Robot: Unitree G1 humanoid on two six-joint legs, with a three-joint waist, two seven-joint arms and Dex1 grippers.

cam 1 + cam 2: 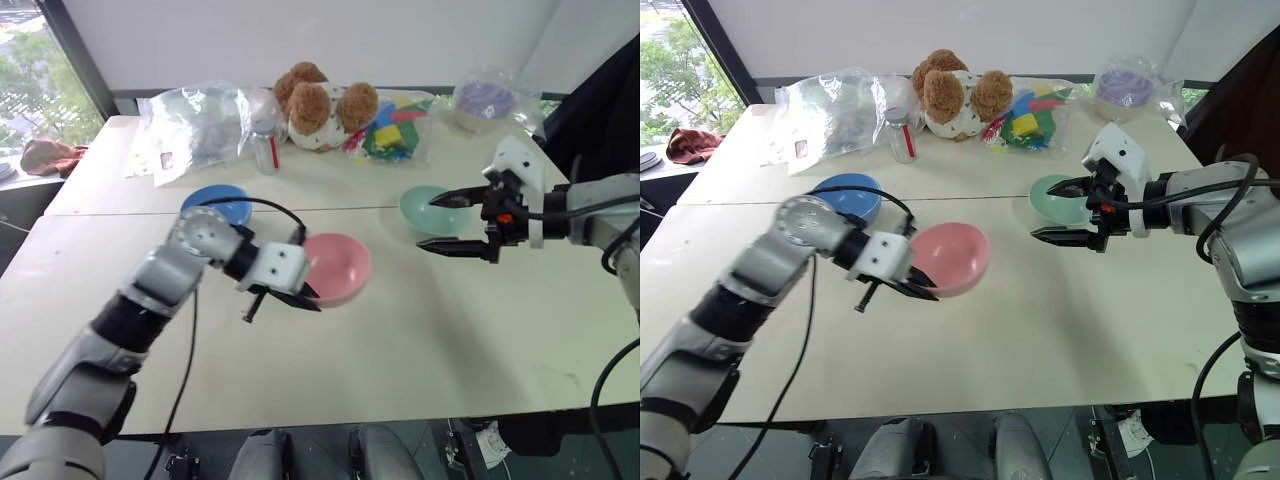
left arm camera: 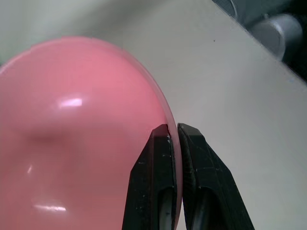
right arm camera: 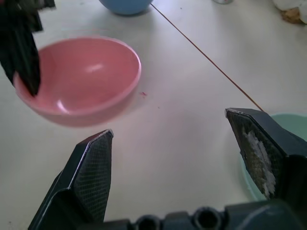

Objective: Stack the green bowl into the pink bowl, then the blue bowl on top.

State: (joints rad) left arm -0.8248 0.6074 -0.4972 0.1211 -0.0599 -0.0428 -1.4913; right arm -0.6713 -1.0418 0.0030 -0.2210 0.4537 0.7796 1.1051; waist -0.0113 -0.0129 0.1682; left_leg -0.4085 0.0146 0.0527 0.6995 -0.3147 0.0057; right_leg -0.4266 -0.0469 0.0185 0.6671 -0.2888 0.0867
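My left gripper is shut on the near rim of the pink bowl, one finger inside and one outside. In the left wrist view the fingertips pinch the rim of the pink bowl. The bowl hangs tilted just above the table's middle. The green bowl stands upright to the right. My right gripper hovers at it, open, holding nothing, with its fingers one above the other. The blue bowl rests behind my left arm, just past the table seam.
Along the back edge lie a crumpled plastic bag, a small bottle, a teddy bear, a bag of coloured blocks and a bagged purple bowl. The white table is bare near the front.
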